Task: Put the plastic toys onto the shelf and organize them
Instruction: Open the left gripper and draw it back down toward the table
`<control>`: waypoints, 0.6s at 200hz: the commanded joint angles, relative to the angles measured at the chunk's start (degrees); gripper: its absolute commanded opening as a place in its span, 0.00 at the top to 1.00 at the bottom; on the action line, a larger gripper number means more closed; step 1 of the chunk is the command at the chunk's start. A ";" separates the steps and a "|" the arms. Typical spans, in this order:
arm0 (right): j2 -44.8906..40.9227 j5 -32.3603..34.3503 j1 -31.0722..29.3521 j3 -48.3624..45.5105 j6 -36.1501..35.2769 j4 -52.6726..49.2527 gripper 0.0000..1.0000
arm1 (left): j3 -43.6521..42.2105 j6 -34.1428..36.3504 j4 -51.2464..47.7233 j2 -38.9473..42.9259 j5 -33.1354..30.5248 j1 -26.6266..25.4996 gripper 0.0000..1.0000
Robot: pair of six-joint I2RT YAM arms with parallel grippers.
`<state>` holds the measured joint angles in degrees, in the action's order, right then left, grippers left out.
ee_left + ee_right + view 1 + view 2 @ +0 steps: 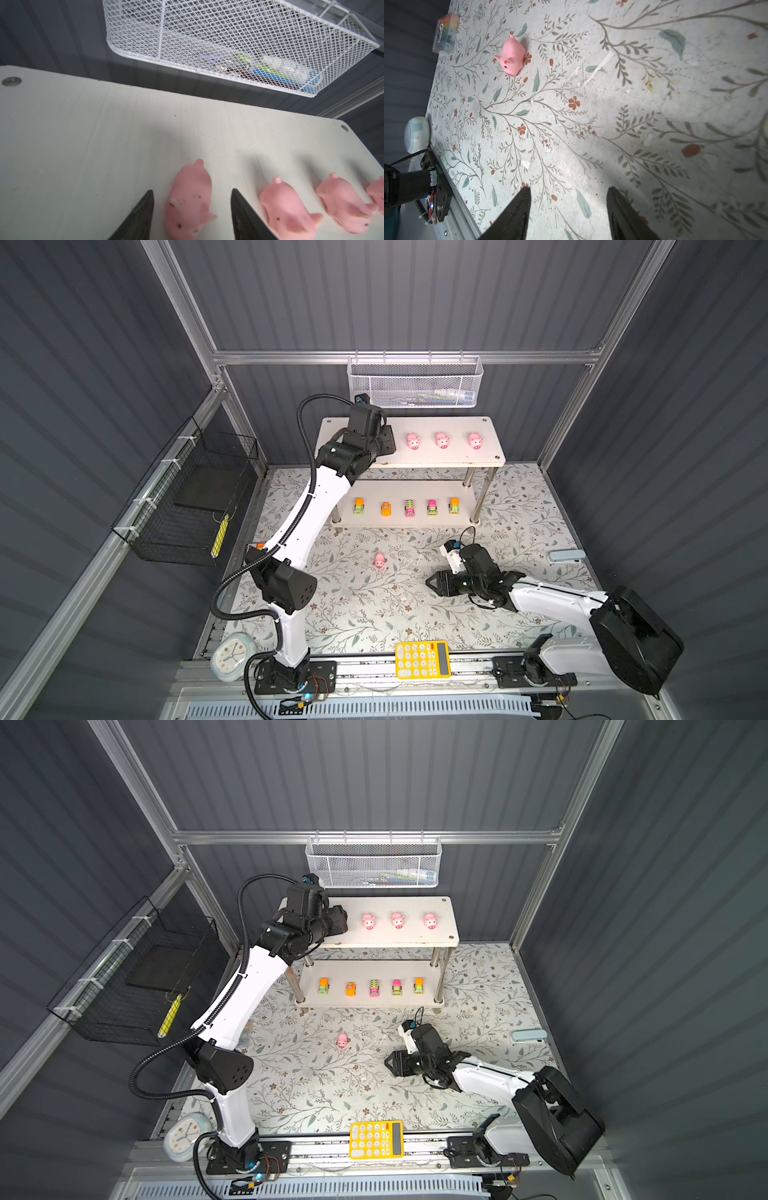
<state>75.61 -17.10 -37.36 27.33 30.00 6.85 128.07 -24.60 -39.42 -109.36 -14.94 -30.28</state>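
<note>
Both top views: white two-tier shelf with chrome legs (490,448) sits upper centre. We count three small pink plastic pigs (442,440) in line on its top board and five small coloured toy vehicles (409,507) in a row on the lower board. One stray pink pig (379,560) lies mid-frame on the floral table (374,614).

Left wrist: left claw (191,190) is apart, straddling a fourth pig (189,197) that stands on the top board beside the row, with a gap either side. We judge this the release step. Next: back out straight, no clipping.

Right wrist: right claw (568,188) is apart and empty, with the stray pig well ahead. We'd fetch it last.

No legible writing.
</note>
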 commanded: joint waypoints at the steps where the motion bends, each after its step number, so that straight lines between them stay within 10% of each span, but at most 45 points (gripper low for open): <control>1: 0.48 0.23 0.27 -0.17 0.07 0.53 0.40 | -0.09 0.65 2.03 3.53 -0.25 0.73 0.38; 53: 0.48 0.44 0.21 -0.34 0.13 0.70 0.40 | -3.02 2.53 5.04 9.86 -1.30 1.02 0.37; 120: 1.16 -0.21 0.27 0.14 0.12 0.75 0.40 | -28.20 1.89 9.87 33.24 -1.89 0.85 0.37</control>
<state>76.09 -17.15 -37.36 27.33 30.00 7.29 106.67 -23.35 -30.76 -82.94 -16.51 -29.56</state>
